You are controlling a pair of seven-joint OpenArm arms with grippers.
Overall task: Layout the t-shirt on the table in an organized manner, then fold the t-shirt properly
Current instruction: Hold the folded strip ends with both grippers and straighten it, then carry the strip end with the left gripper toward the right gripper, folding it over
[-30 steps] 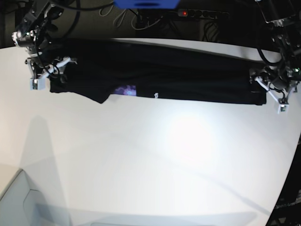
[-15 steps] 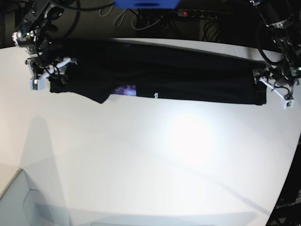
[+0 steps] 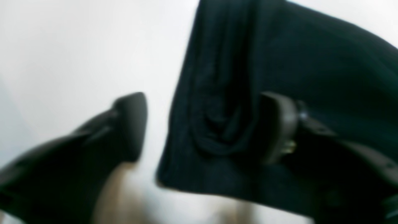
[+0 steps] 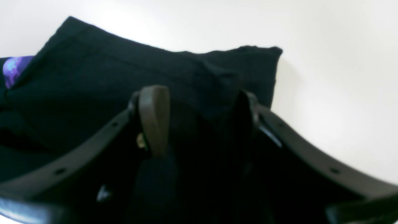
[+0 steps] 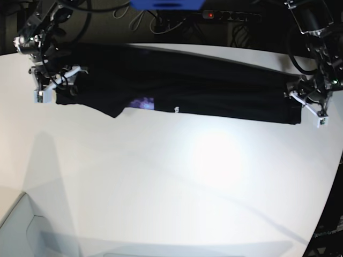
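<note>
Since approx. one second ago the left gripper (image 5: pixel 311 107) has shifted a bit down at the shirt's end, and the t-shirt (image 5: pixel 177 85) edge there sits slightly lower; the right gripper (image 5: pixel 53 85) is almost where it was.

T-shirt lies stretched as a long dark band across the far part of the table (image 5: pixel 171 187), w/ a small purple patch (image 5: pixel 143 102) at its near edge. Near edge of the cloth is not straight: it dips close to the right gripper. All of the white top on the near side of the shirt is open. Table edge curves away on the side of the left gripper, so less room there.

Left wrist view, blurred: the left gripper (image 3: pixel 202 124) has jaws apart; one finger (image 3: pixel 276 124) is on the cloth, the other finger (image 3: pixel 130 124) stands off it over bare table, so no grip.

Right wrist view: the right gripper (image 4: pixel 202 121) has jaws apart w/ shirt (image 4: pixel 124 84) cloth between them; if it really pinches, I cannot tell.

Behind the table: dark background, cables, a power strip (image 5: pixel 230 16) w/ a red light, and something blue (image 5: pixel 166 4).
</note>
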